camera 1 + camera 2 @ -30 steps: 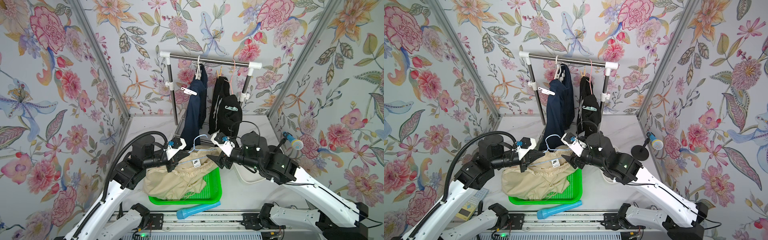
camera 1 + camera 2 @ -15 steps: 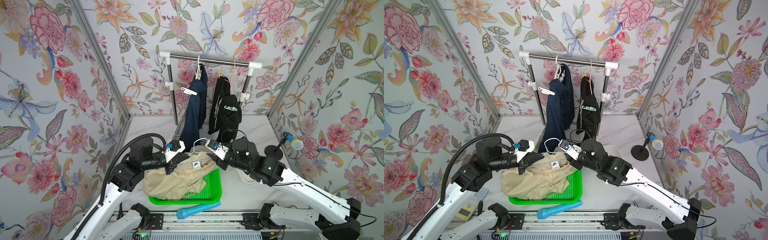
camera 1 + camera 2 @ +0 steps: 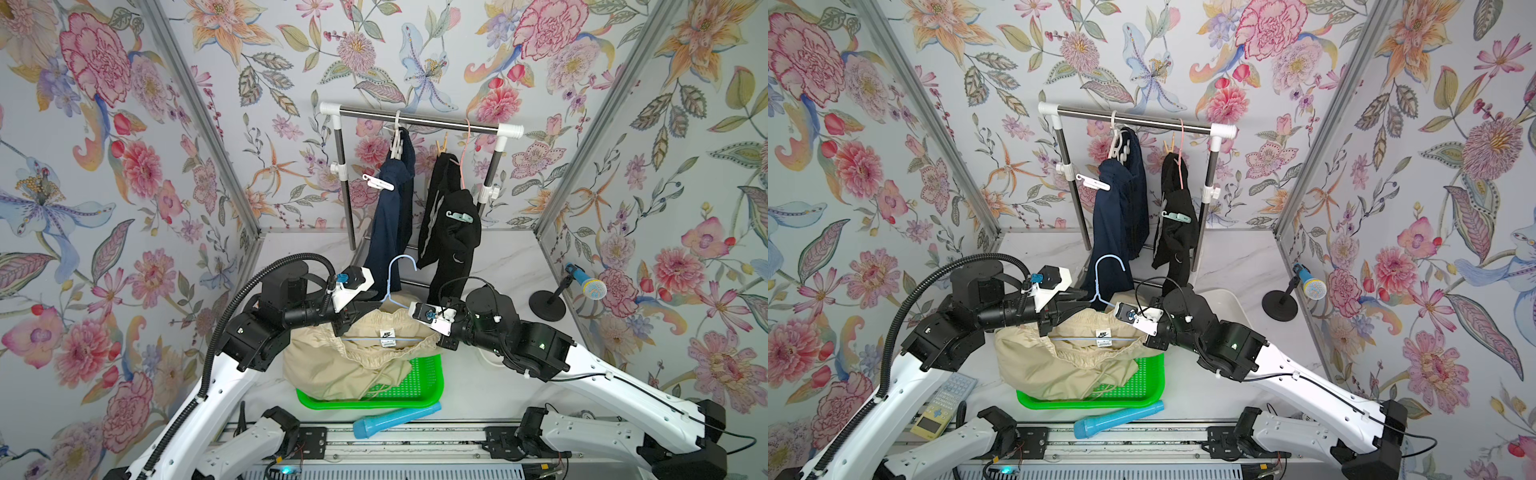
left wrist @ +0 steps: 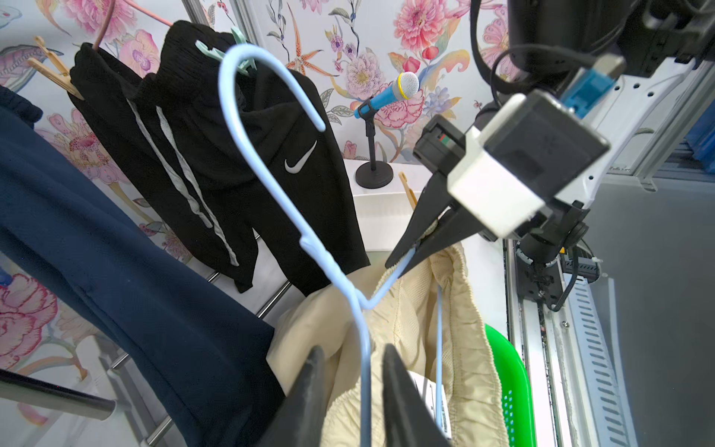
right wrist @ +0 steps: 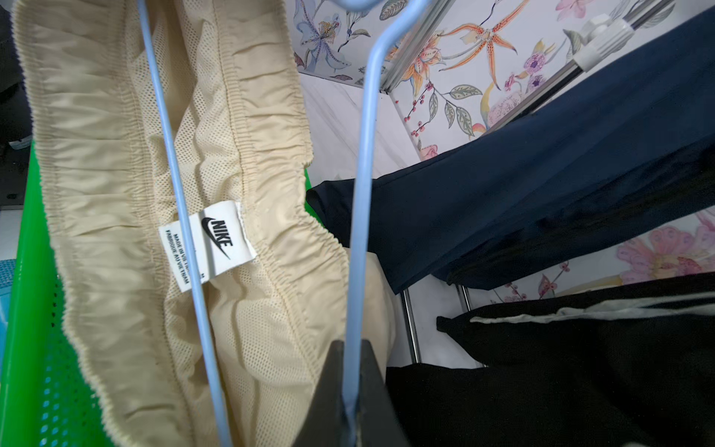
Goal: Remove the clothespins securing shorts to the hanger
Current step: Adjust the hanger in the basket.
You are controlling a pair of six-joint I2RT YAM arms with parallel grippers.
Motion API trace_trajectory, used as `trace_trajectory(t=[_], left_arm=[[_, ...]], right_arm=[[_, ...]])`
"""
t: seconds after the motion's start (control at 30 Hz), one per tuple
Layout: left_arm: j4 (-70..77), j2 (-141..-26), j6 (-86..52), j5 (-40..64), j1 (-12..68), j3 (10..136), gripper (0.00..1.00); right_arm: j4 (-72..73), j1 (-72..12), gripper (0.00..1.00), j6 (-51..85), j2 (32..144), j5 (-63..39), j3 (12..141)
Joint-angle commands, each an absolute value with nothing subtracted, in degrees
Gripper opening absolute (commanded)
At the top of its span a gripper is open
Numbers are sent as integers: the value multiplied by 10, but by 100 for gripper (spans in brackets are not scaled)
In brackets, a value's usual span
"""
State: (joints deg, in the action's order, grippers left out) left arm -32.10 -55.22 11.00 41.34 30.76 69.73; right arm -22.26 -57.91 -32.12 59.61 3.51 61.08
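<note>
**Both hands at the hanger, clips back on the rail**

The right hand [image 5: 352, 344] is clamped on one shoulder wire of the blue hanger [image 4: 309, 246]. The left hand [image 4: 352, 348] stands parted, its fingers on either side of the other shoulder wire. Cream shorts [image 3: 332, 365] sag from the hanger into the green basket [image 3: 419, 386]. The white clip [image 3: 378, 183] on the navy shorts [image 3: 390, 232] and the teal clip [image 3: 459, 216] on the black shorts [image 3: 449, 245] hang at the rail [image 3: 419, 120], well behind both hands.

Cream-beige shorts [image 3: 332, 370] hang on a pale blue hanger [image 5: 363, 185] over a bright green basket [image 3: 374, 403]. Far behind are navy shorts [image 3: 390, 224] and grey-striped black shorts [image 3: 453, 241], against floral wallpaper [image 3: 124, 166].
</note>
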Motion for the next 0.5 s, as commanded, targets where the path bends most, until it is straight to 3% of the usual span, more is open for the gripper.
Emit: trace_trajectory(t=[0.0,0.17,0.47], left_arm=[[-362,-571,143,407,312,732,47],[-407,-603,168,357,312,773,54],[-485,-633,216,340,313,815,33]], right_arm=[[-174,-599,0,-345,595,61,636],[-167,-638,0,-400,607,132,640],[-176,-655,0,-428,620,161,654]])
